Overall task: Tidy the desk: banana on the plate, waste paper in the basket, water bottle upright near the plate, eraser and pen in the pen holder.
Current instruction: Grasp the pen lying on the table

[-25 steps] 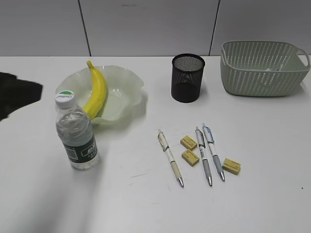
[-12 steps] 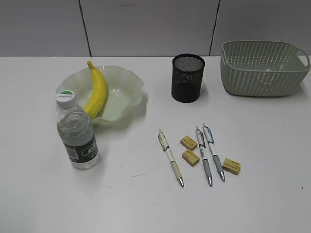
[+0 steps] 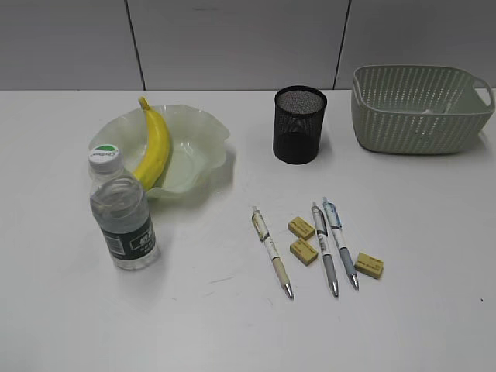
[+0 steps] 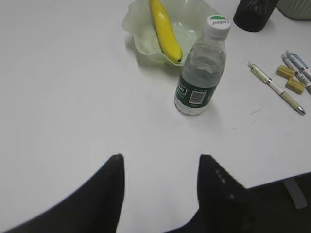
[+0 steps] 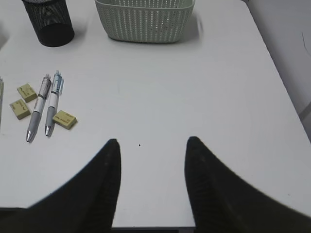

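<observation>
Both end effectors — left (image 4: pixel 160 167), right (image 5: pixel 151 150) — gape empty; three pens (image 3: pixel 324 248) and erasers (image 3: pixel 302 251) lie close together — a grab could scatter them.

grey panelled wall (image 3: pixel 232 39) behind, dark seams

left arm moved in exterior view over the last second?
Yes. It was a dark shape at the left edge beside the plate; it has withdrawn leftward out of frame. The water bottle stayed put.

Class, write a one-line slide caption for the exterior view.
Banana in plate, bottle upright beside it; pens and erasers lie loose before the pen holder.
</observation>
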`<control>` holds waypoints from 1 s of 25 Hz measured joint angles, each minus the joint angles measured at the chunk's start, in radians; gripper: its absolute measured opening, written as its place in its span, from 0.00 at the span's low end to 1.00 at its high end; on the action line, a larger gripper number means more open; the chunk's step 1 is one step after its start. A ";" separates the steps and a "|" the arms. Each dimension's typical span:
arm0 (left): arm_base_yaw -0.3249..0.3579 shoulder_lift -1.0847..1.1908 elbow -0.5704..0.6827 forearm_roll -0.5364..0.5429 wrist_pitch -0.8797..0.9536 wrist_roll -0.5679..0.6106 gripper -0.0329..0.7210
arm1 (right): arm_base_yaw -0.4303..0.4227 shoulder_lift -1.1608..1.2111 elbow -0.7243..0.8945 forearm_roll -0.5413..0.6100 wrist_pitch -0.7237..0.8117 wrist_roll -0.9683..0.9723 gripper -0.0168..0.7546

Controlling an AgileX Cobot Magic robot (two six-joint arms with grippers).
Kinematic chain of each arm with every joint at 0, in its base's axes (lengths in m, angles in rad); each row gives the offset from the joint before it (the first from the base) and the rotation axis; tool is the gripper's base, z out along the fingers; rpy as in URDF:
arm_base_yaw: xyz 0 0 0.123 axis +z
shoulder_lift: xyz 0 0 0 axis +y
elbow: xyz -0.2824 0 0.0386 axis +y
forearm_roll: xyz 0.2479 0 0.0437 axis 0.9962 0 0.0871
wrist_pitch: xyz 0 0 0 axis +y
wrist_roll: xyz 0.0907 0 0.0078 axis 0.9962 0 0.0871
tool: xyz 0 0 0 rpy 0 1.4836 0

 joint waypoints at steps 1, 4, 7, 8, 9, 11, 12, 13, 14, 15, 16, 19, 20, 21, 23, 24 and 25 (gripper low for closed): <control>0.000 0.000 0.000 0.000 -0.001 0.010 0.53 | 0.000 0.000 0.000 0.000 0.000 0.000 0.48; 0.000 0.000 0.000 0.002 -0.008 0.066 0.52 | 0.000 0.000 0.000 0.000 0.000 0.000 0.48; 0.000 0.000 0.000 0.002 -0.008 0.084 0.52 | 0.000 0.000 0.000 0.000 0.000 0.001 0.48; 0.000 0.000 0.000 0.002 -0.009 0.085 0.52 | 0.000 0.000 0.000 0.000 0.000 0.001 0.48; 0.000 0.000 0.000 0.002 -0.009 0.086 0.52 | 0.000 0.000 0.000 0.000 0.000 0.001 0.48; 0.000 -0.005 0.000 0.002 -0.010 0.086 0.52 | 0.000 0.000 0.000 0.000 0.000 0.001 0.48; 0.001 -0.017 0.000 0.002 -0.011 0.086 0.52 | 0.000 0.000 0.000 0.000 0.000 0.001 0.48; 0.001 -0.032 0.000 0.002 -0.011 0.086 0.52 | 0.000 0.000 0.000 0.000 0.000 0.001 0.48; 0.001 -0.054 0.000 0.002 -0.011 0.087 0.52 | 0.000 0.000 0.000 0.000 0.000 0.001 0.48; 0.001 -0.079 0.000 0.002 -0.011 0.087 0.52 | 0.000 0.000 0.000 0.000 0.000 0.001 0.48; 0.001 -0.102 0.000 0.001 -0.012 0.087 0.52 | 0.000 0.000 0.000 0.000 0.000 0.001 0.48; 0.001 -0.131 0.000 -0.001 -0.012 0.087 0.52 | 0.000 0.000 0.000 0.000 0.000 0.001 0.48; 0.002 -0.129 0.000 -0.002 -0.012 0.088 0.51 | 0.000 0.000 0.000 0.000 0.000 0.001 0.48; 0.002 -0.126 0.000 -0.002 -0.013 0.088 0.51 | 0.000 0.000 0.000 0.000 -0.001 0.001 0.48; 0.002 -0.122 0.000 -0.002 -0.013 0.088 0.51 | 0.000 -0.001 -0.003 0.012 -0.009 -0.001 0.48; 0.002 -0.121 0.000 -0.002 -0.013 0.088 0.51 | 0.000 0.000 -0.008 0.029 -0.018 -0.007 0.48; 0.002 -0.122 0.000 -0.002 -0.013 0.088 0.51 | 0.000 0.007 -0.013 0.047 -0.032 -0.025 0.48</control>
